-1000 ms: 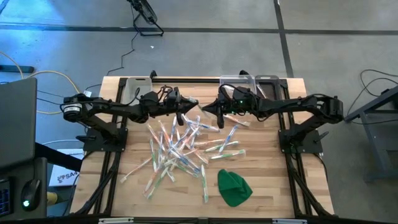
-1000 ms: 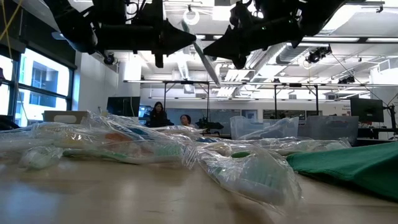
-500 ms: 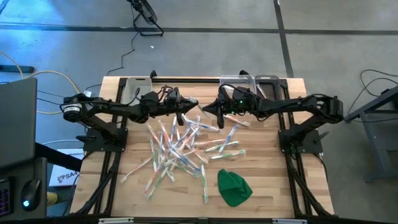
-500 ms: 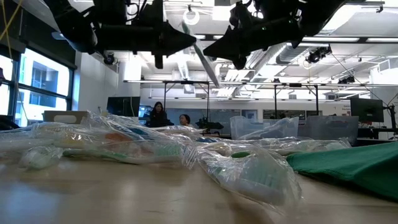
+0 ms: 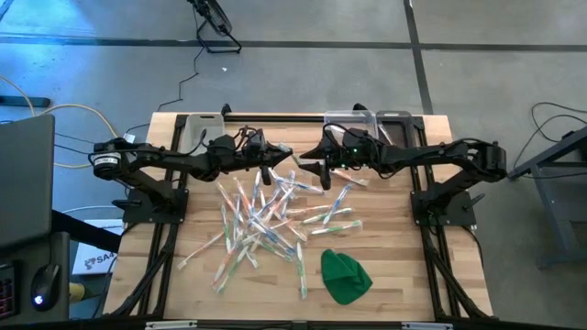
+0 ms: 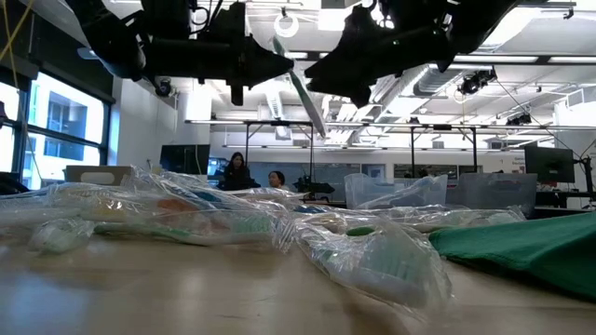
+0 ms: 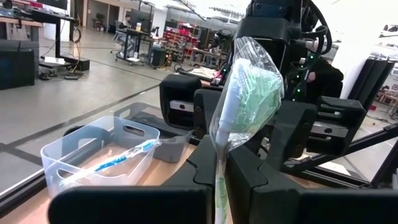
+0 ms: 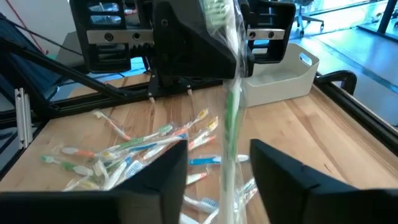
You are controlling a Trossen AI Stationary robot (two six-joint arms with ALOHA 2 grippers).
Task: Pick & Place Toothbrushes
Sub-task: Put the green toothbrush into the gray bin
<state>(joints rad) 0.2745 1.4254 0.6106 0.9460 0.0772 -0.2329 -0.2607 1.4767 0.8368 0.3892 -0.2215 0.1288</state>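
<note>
Both arms meet above the table's far middle. A wrapped toothbrush (image 6: pixel 304 93) with green bristles (image 7: pixel 249 81) hangs in the air, and my left gripper (image 5: pixel 275 163) is shut on it. My right gripper (image 8: pixel 219 177) is open. Its fingers stand on either side of the toothbrush's lower handle (image 8: pixel 229 137) without touching it. Many more wrapped toothbrushes (image 5: pixel 266 220) lie in a loose pile on the wooden table. My left gripper pinches the wrapped toothbrush between its two fingers just below the bristle head (image 7: pixel 219 168), coming level from the table's left. The head sticks up above the fingers. The handle (image 6: pixel 315 116) slants down toward the right gripper, clear of the table.
Clear bins (image 5: pixel 353 124) and a pale bin (image 5: pixel 204 128) stand along the far edge; one clear bin (image 7: pixel 99 155) holds a blue toothbrush. A green cloth lump (image 5: pixel 345 275) lies near the front right. People sit in the room beyond the table.
My right gripper has opened and let go of the toothbrush, which stays up in my left gripper. Neither arm has shifted.
</note>
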